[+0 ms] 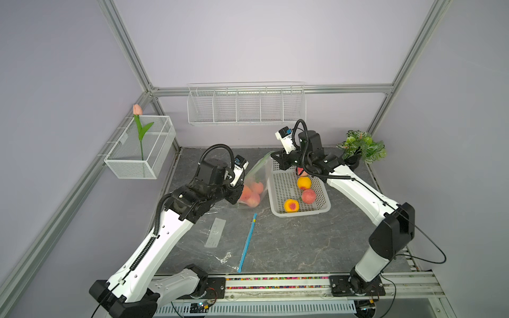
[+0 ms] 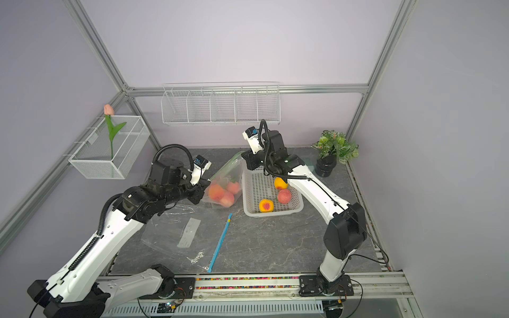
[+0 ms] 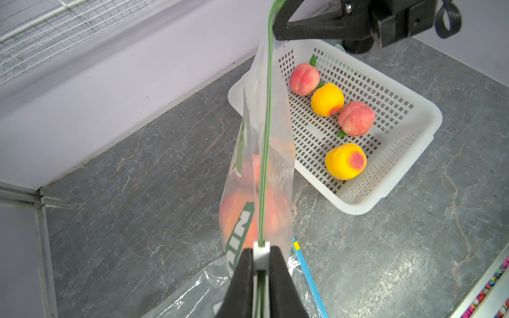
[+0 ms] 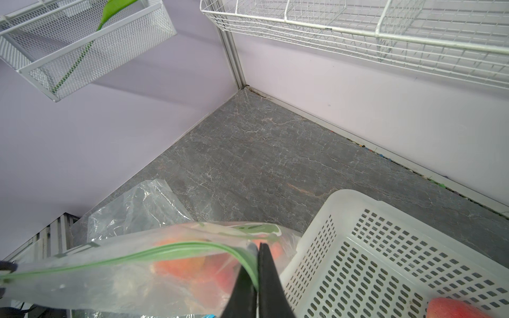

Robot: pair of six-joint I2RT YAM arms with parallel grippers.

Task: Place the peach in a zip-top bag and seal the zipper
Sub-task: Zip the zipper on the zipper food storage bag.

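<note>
Hanging taut between both claws beside the basket, the zip-top bag carries peaches, three, I think. The left gripper pinches the white slider; the right gripper nips the zipper. The film looks thin, slippery and bottom-heavy, so hold the stiff zipper only.

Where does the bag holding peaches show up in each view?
Top view: bag mid-table, just left of the basket.
Top view: same spot, beside the basket.
Left wrist: middle, stretched from left tool to right tool.
Right wrist: foreground, pinched in the right tool, beside the basket.
Shared landmark: the white basket.
</note>
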